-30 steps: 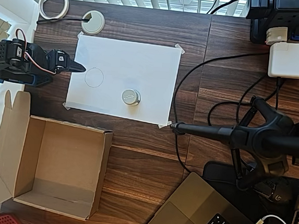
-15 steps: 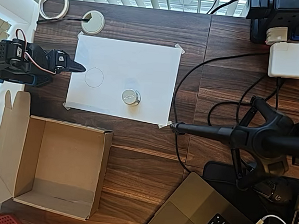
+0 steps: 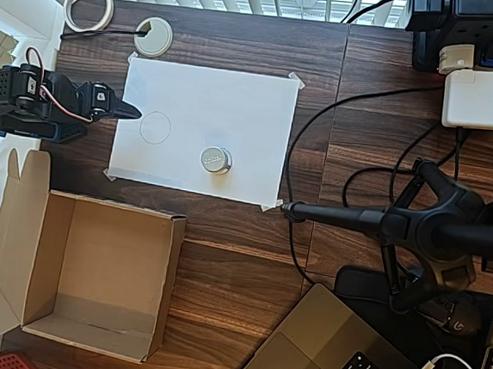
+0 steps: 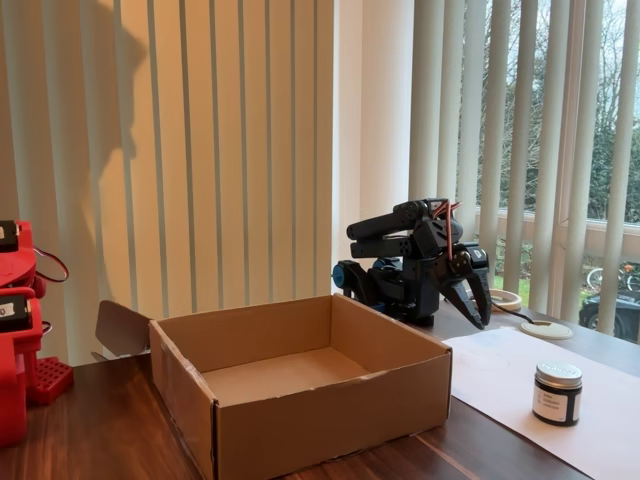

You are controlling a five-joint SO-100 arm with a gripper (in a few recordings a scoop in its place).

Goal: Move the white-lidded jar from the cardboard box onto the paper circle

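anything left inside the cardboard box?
Nothing visible inside the cardboard box: the overhead view shows its bare floor. In the fixed view the near wall hides part of that floor. The white-lidded jar stands outside, on the white paper.

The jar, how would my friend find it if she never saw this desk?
Look at the white paper taped on the dark desk. The jar stands near its lower edge, right of the drawn circle. It is small, round, dark-sided with a silvery lid, unlike the flat grommet.
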